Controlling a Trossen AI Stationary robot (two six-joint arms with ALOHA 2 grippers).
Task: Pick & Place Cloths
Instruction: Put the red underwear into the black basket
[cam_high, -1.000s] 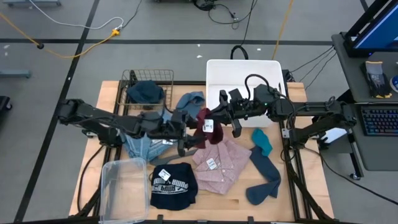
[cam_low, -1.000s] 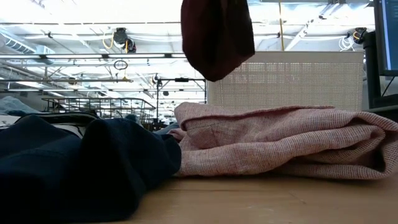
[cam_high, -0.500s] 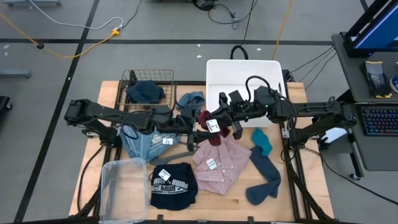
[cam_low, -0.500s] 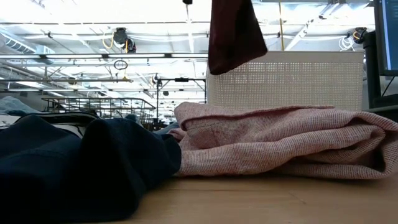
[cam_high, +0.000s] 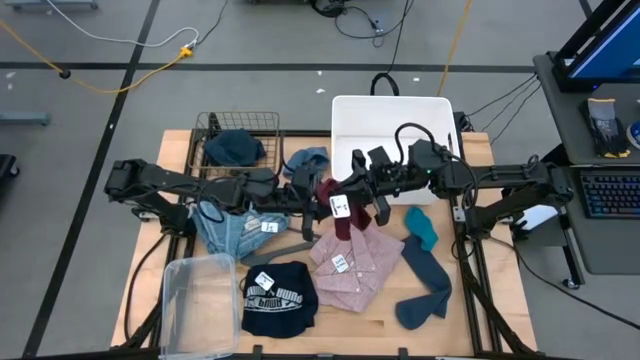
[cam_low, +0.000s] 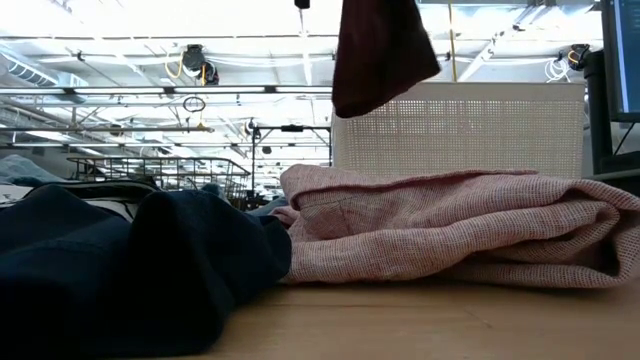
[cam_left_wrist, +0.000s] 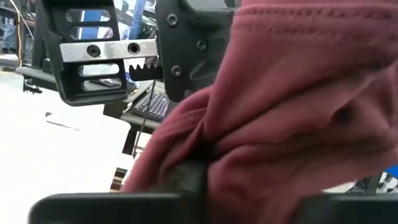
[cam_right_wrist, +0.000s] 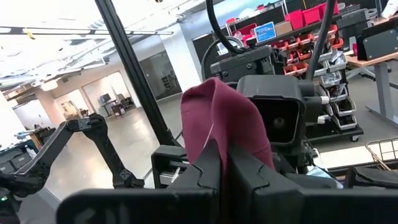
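A maroon cloth (cam_high: 337, 197) with a white tag (cam_high: 340, 208) hangs in the air over the middle of the table, between my two grippers. My left gripper (cam_high: 318, 203) reaches in from the left and is shut on it. My right gripper (cam_high: 353, 192) comes from the right and is shut on it too. Below it a pink checked cloth (cam_high: 350, 262) lies flat on the table. The low view shows the maroon cloth's lower end (cam_low: 378, 60) well above the pink cloth (cam_low: 450, 225). My left gripper has a bunched fold of the maroon cloth (cam_left_wrist: 208, 152) between its fingers, coming about level from the table's left. The cloth gathers in creases at the fingers; how many layers cannot be told. My right gripper pinches a fold of the maroon cloth (cam_right_wrist: 214, 134) between its two shut fingers, level from the table's right. The cloth is lifted clear, its loose end (cam_low: 375, 95) hanging slack below.
Light blue denim (cam_high: 225, 228) and a black cloth with white print (cam_high: 278, 295) lie at the left. Teal and grey-blue cloths (cam_high: 425, 270) lie at the right. A wire basket (cam_high: 238, 140) holds a navy cloth. A white bin (cam_high: 345, 115) stands at the back, a clear box (cam_high: 195, 300) near front left.
My left gripper has barely moved, but has closed on the maroon cloth beside it, and now has it. The maroon cloth's hanging end has shifted and risen a little, and the cloth looks narrower and more bunched.
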